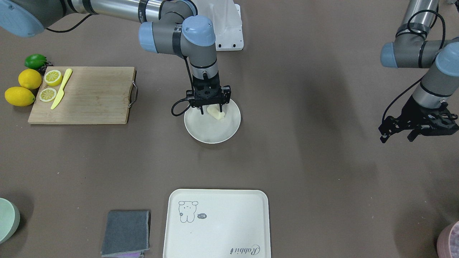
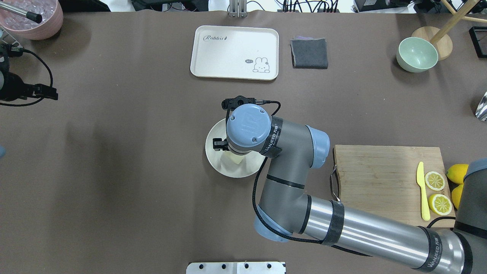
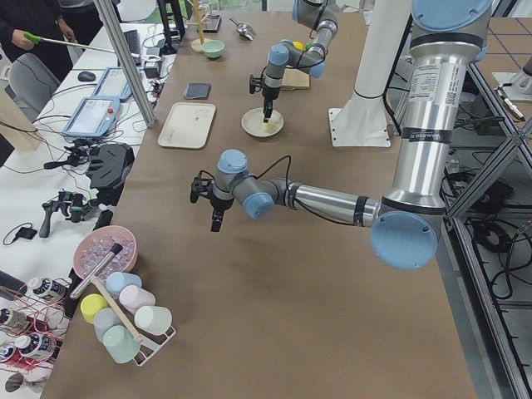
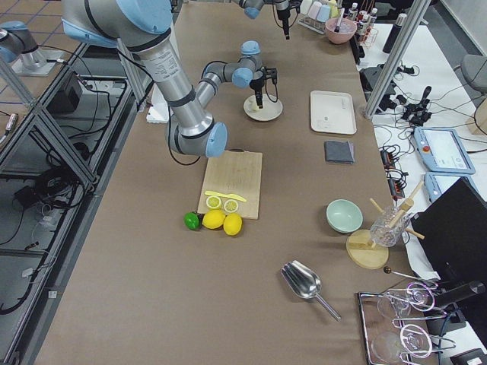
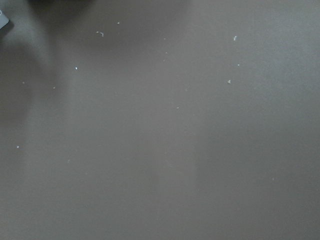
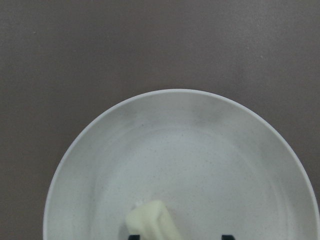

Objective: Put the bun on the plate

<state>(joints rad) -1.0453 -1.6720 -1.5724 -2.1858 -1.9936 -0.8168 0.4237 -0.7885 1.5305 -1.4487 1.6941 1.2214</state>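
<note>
Bun (image 6: 150,222) lies on plate (image 6: 200,125) between my right gripper's (image 1: 211,109) wide-spread fingers, ungripped; left gripper (image 1: 408,129) hovers well apart, wide open.

- "Rabbit", in script lettering, is printed in one corner of the cream tray (image 2: 228,57), which lies near the table's edge opposite the robot.
- A small speech bubble beside the tray's animal drawing holds marks too small to read.
- "VANJEED" stands on the black strap (image 2: 272,138) around the right arm's wrist and on a second strap (image 2: 437,253) near its upper end.
- "UR" is on the blue joint cap (image 2: 246,129).
</note>
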